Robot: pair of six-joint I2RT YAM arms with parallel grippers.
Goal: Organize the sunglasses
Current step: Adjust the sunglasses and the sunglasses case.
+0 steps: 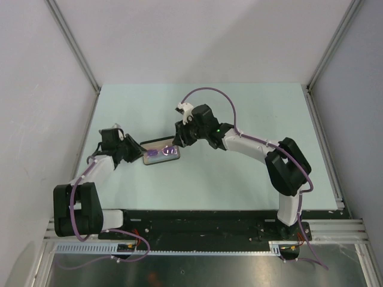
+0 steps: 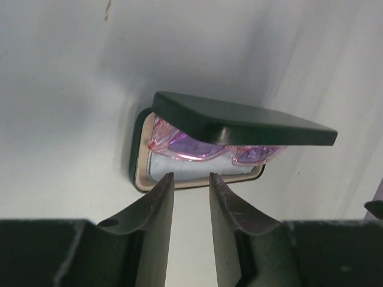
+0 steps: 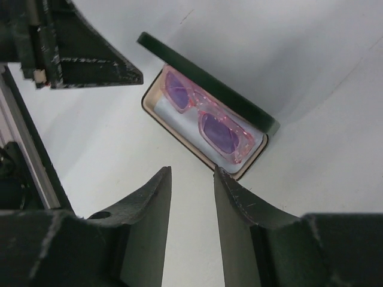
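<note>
The pink-purple sunglasses [image 1: 160,153] lie folded inside the open black case [image 1: 159,162] on the table. In the left wrist view the sunglasses [image 2: 185,145] rest on a pale blue cloth [image 2: 179,168], with the lid [image 2: 239,119] half raised over them. In the right wrist view the sunglasses [image 3: 206,119] lie in the case [image 3: 179,133] under its tilted lid [image 3: 203,81]. My left gripper [image 1: 136,152] is open and empty at the case's left end [image 2: 191,176]. My right gripper [image 1: 179,139] is open and empty at the case's right end [image 3: 192,170].
The pale green table [image 1: 239,179] is bounded by white walls at the back and sides. My left arm's fingers [image 3: 96,60] show at the top left of the right wrist view, close to the case.
</note>
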